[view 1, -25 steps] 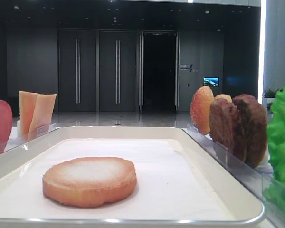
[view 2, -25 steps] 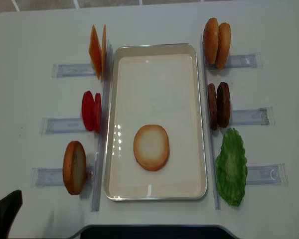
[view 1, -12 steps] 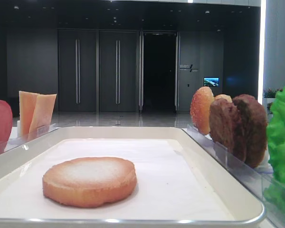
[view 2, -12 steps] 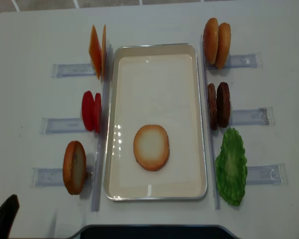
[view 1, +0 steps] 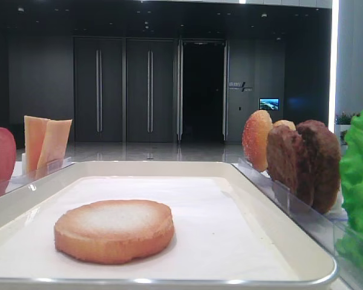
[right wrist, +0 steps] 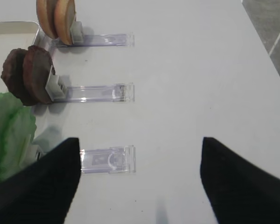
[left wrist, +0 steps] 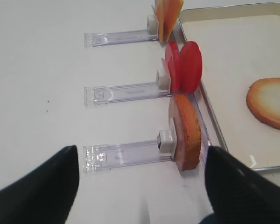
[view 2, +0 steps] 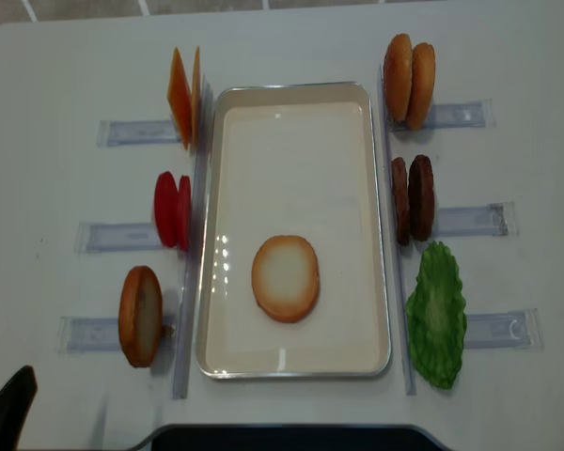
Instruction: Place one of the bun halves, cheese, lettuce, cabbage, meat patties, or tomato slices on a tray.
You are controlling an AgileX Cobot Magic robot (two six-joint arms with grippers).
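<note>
A bun half [view 2: 285, 278] lies flat, pale face up, on the near part of the cream tray [view 2: 291, 132], untouched. A second bun half [left wrist: 185, 131] stands on edge in its holder left of the tray. Cheese [view 2: 182, 97] and tomato slices [view 2: 172, 209] stand behind it. Meat patties [view 2: 413, 198] and lettuce [view 2: 436, 314] stand right of the tray. My left gripper [left wrist: 140, 186] is open and empty, hanging over the table near the standing bun's holder. My right gripper [right wrist: 137, 182] is open and empty over bare table beside the lettuce holder.
Two speckled domed buns [view 2: 409, 81] stand at the far right. Clear plastic holders [view 2: 470, 220] stick out sideways from each food item. A dark fingertip [view 2: 7, 409] shows at the table's front left corner. The table's front edge runs close below the tray.
The left gripper's dark tip at the front left corner slid a little lower in the overhead view, then stopped. The bun half on the tray has not moved.
</note>
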